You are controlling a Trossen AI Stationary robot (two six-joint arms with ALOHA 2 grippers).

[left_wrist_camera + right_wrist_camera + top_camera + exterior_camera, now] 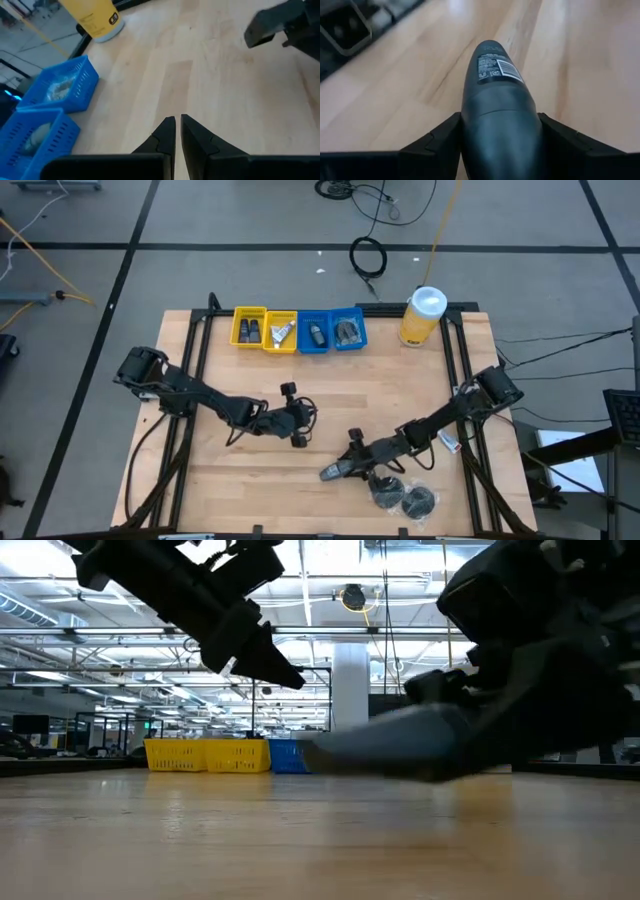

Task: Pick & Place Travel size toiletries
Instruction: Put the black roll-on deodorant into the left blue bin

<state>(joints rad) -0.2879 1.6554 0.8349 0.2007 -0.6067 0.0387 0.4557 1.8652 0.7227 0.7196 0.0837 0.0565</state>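
Pale wood forms the table top (330, 400), on which both dark arms are seen from above. On the left side, the left gripper (300, 417) is held over the middle of the boards; in its own wrist view its two fingers (167, 132) are pressed together with nothing between them.

Along the far edge a row of small bins is set: two yellow bins (264, 329) side by side, then two blue bins (332, 331), each with small items inside that cannot be made out clearly. Just right of the row, a large yellow canister (422, 317) with a white lid is stood upright at the far right corner.

Nearer the front edge, the right gripper (352, 468) is lowered close to the boards. A dark grey bottle (497, 100) with a small printed label is seen between its two fingers, which lie against the bottle's sides; the bottle lies nearly level, pointing toward the left. Just beside it, toward the front edge, two dark round packets (402, 496) are laid on the wood. A thin white tube (449, 442) is seen near the right rail, partly hidden by the right arm.
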